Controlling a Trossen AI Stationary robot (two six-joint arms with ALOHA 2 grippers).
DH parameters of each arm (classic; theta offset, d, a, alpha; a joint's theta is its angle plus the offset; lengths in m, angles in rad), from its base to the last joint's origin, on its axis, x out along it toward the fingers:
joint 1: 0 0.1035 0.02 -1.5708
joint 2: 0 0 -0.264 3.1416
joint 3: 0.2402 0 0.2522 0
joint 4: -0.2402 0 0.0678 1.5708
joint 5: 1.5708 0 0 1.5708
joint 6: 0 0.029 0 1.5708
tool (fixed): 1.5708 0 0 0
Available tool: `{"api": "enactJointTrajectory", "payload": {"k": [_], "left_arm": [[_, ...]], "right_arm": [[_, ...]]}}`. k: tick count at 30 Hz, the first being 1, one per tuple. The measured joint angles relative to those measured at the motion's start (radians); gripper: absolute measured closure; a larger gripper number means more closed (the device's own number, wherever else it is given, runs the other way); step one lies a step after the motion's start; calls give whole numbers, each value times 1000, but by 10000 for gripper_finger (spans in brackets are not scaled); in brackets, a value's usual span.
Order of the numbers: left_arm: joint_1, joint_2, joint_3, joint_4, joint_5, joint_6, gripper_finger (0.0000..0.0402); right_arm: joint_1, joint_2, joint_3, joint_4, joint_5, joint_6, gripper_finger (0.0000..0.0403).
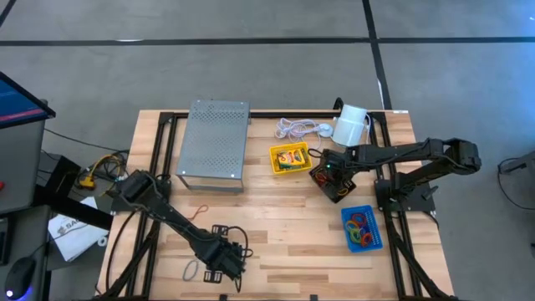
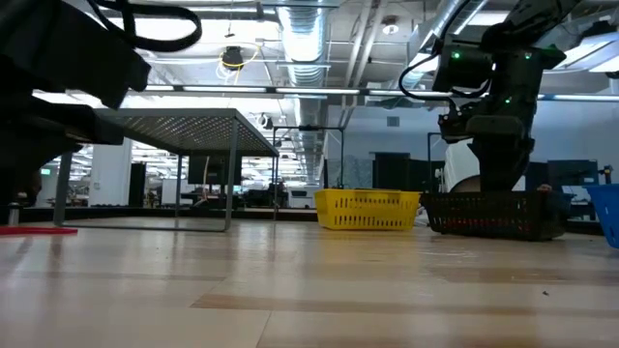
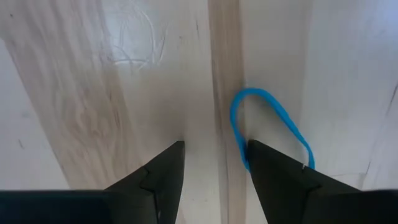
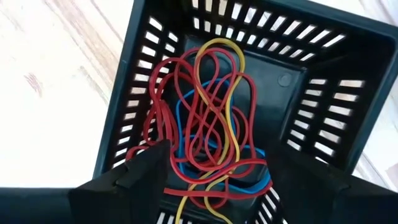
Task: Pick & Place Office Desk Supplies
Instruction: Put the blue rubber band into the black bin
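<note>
My left gripper (image 3: pixel 214 177) stands open near the table's front edge (image 1: pixel 227 266), pointing down at the wood. A blue rubber band (image 3: pixel 267 121) lies flat beside one finger, and its near end runs under that fingertip. My right gripper (image 4: pixel 217 190) hangs open above the black mesh tray (image 1: pixel 334 180). A tangle of red, yellow and blue rubber bands (image 4: pixel 208 134) rests on the tray's floor. The yellow tray (image 1: pixel 288 159) holds crayon boxes. The blue tray (image 1: pixel 362 227) holds more bands. My left gripper has one fingertip (image 3: pixel 261 165) over the blue band's near end (image 3: pixel 244 155), coming from above. I cannot tell whether it touches the band. The band lies flat on the table, with one strand at the edge of the gap between the fingers.
A grey perforated box (image 1: pixel 216 142) stands at the back left. A coiled white cord (image 1: pixel 297 128) and a white cylinder (image 1: pixel 351 124) sit at the far edge. Loose bands lie on the wood (image 1: pixel 201 213) and near the front edge (image 1: pixel 192 270).
</note>
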Motion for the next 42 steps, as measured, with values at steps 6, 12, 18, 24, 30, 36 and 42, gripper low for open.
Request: {"api": "enactJointTrajectory", "payload": {"k": [6,12,18,24,30,36,42], "left_arm": [[8,0,-1,17,3,-5,236],[8,15,1,27,5,-67,293],[10,17,2,43,48,-114,392],[-2,7,1,44,75,-88,400],[-30,-81,-1,49,79,-21,401],[-33,-189,-2,23,-128,-7,401],[-19,-265,-2,28,-441,2,401]], "right_arm": [[0,0,0,0,0,-17,143],[0,0,0,9,0,-19,143],[15,-22,10,29,-7,-26,143],[51,-96,66,23,-11,-22,143],[108,-205,129,33,-66,-15,143],[169,-288,157,41,-90,4,143],[238,-315,160,159,-90,20,143]]}}
